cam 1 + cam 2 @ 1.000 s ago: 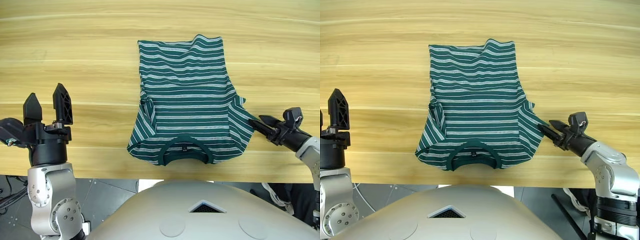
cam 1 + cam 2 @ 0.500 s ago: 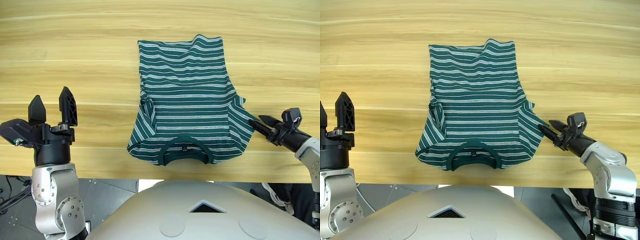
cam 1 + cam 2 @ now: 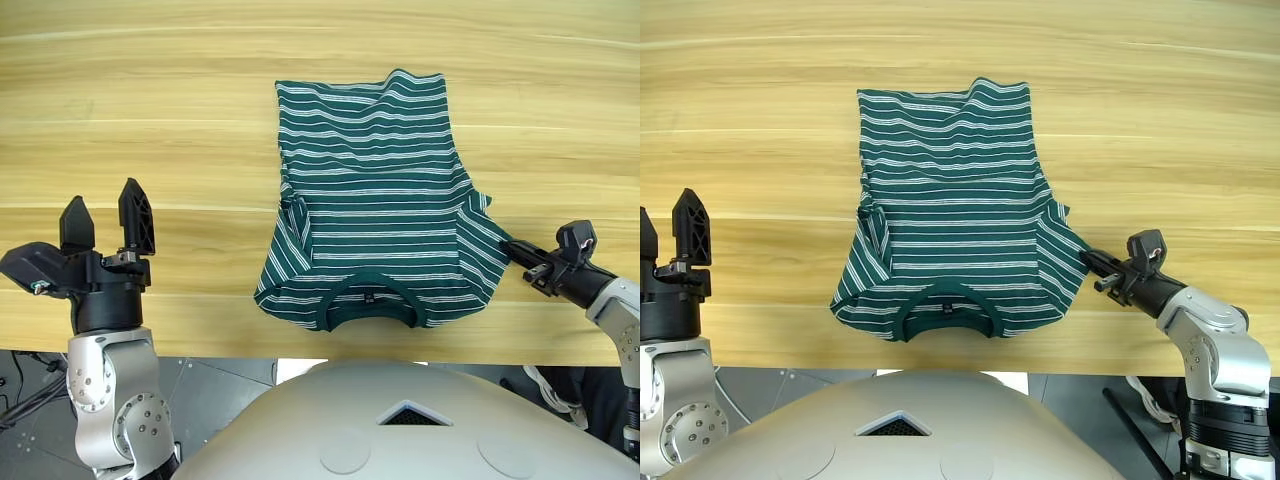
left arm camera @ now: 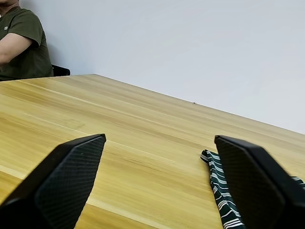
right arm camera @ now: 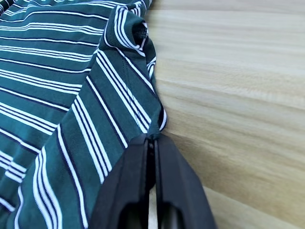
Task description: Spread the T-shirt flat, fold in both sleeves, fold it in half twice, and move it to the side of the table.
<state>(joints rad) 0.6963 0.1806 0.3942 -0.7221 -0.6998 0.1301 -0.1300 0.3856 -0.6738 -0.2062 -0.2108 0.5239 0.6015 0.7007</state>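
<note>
Lately my right gripper point(image 3: 1090, 263) has pinched the T-shirt point(image 3: 375, 200) by its sleeve tip point(image 5: 156, 114), left gripper point(image 3: 105, 212) spread; I fear that thin hold slipping.

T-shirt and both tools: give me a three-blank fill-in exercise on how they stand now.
The right tool is ____ on an edge of the T-shirt. The left tool stands ____, holding nothing. The T-shirt lies on a ____ table.
Missing words: shut; open; wooden.
</note>
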